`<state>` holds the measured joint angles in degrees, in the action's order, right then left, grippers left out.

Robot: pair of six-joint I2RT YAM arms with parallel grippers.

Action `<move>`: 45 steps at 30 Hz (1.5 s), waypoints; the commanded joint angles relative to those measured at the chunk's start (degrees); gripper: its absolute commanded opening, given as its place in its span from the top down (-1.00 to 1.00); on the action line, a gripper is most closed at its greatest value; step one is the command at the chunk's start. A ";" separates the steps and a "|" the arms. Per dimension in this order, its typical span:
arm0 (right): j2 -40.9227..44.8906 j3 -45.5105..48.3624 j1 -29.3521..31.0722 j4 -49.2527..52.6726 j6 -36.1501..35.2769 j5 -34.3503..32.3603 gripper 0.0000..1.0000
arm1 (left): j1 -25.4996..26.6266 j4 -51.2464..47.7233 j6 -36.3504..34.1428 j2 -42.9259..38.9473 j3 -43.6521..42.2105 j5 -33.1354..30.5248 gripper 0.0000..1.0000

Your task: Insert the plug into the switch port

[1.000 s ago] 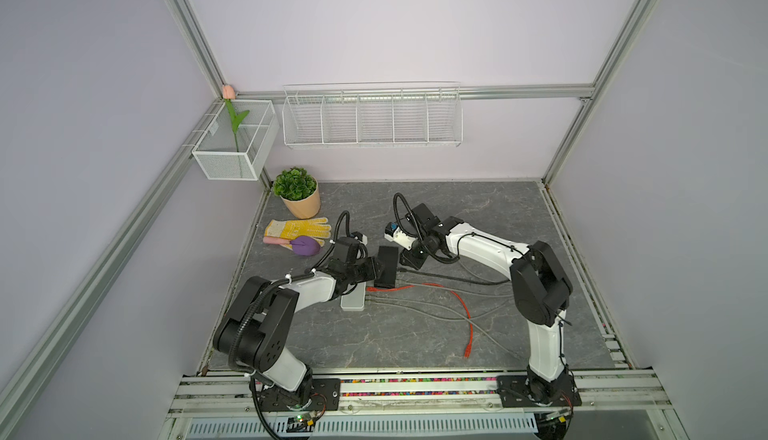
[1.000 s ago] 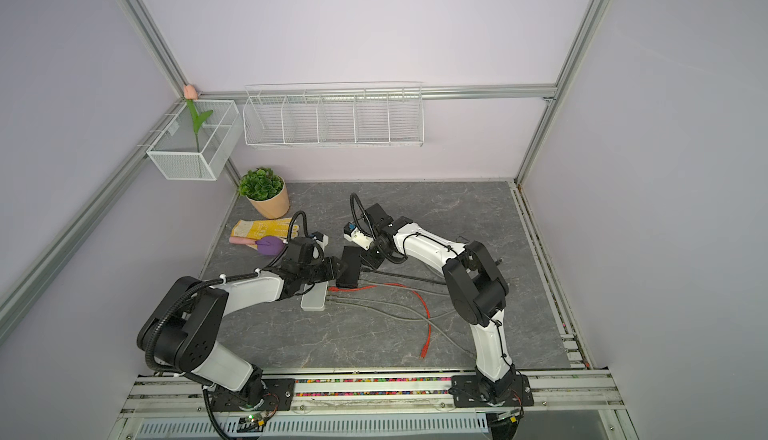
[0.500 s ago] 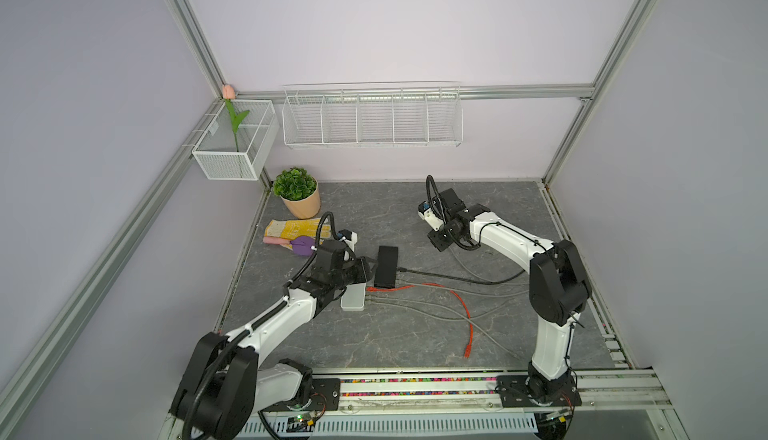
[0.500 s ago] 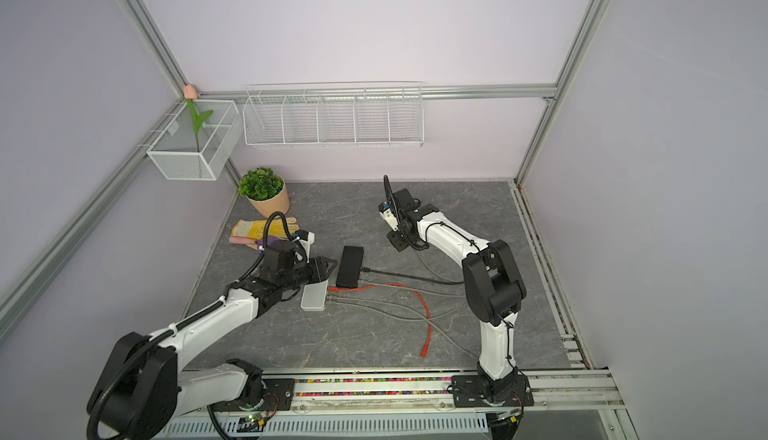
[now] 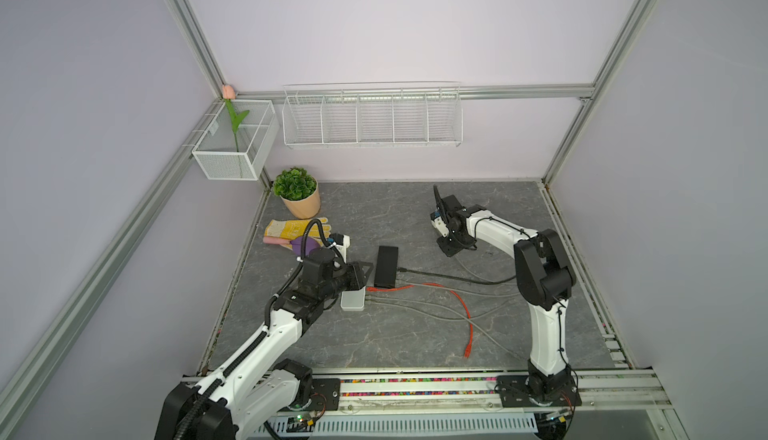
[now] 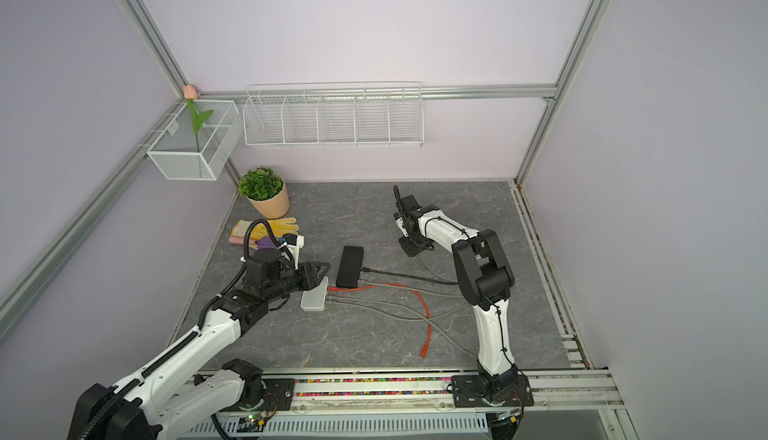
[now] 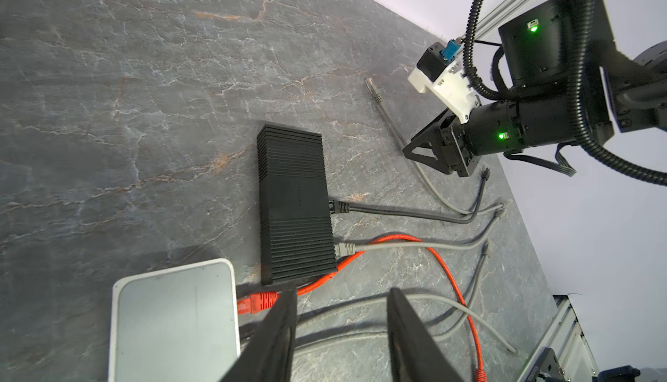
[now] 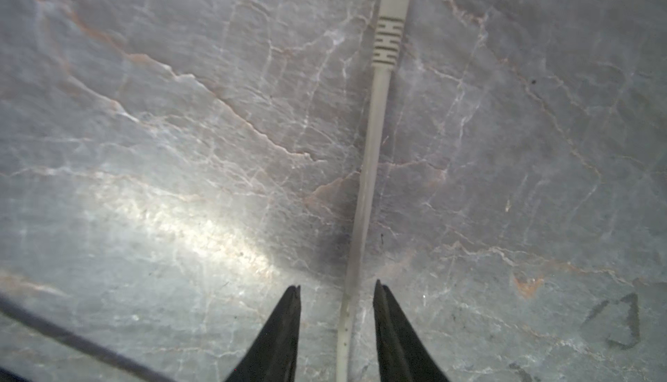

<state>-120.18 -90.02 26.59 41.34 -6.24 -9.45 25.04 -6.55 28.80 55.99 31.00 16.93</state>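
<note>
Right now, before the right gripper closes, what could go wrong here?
The right gripper, open, straddles the grey cable well behind its plug; closing there may leave the plug drooping, hard to aim. That cable runs close beside the black cable plugged into the black switch; lifting might tug it.

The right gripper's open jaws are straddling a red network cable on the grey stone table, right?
No, it is a light grey network cable between the right gripper's open jaws, not red; the right wrist view shows it lying on the grey stone table.
</note>
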 commanded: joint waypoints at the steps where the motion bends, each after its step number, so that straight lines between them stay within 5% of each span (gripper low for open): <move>1: -1.85 -1.00 -1.08 1.42 1.66 -0.11 0.24 | 0.18 -0.77 -0.67 -0.62 -0.76 0.22 0.19; 4: -2.37 -0.52 -1.62 1.20 1.67 1.78 0.28 | 0.18 -0.40 -0.64 -0.46 -1.03 0.29 0.19; 11: -3.21 -1.24 -1.63 1.17 1.41 3.70 0.85 | 0.13 0.31 -0.58 0.07 -0.86 0.44 0.19; 16: -0.89 -2.80 -0.59 0.50 -0.10 1.31 0.86 | 0.10 -0.60 -0.62 -1.26 -0.54 0.38 0.19; 32: 39.40 8.90 9.85 -23.37 -15.73 -10.03 0.86 | 0.54 -1.53 -1.19 -12.47 -0.50 1.67 0.19; 45: 61.11 25.33 11.29 -25.20 -12.55 17.34 0.86 | 7.91 -1.50 -3.09 -19.67 4.80 3.46 0.18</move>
<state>-60.77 -66.70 37.60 15.51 -20.12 -1.50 31.88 -8.88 27.31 37.69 32.53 18.74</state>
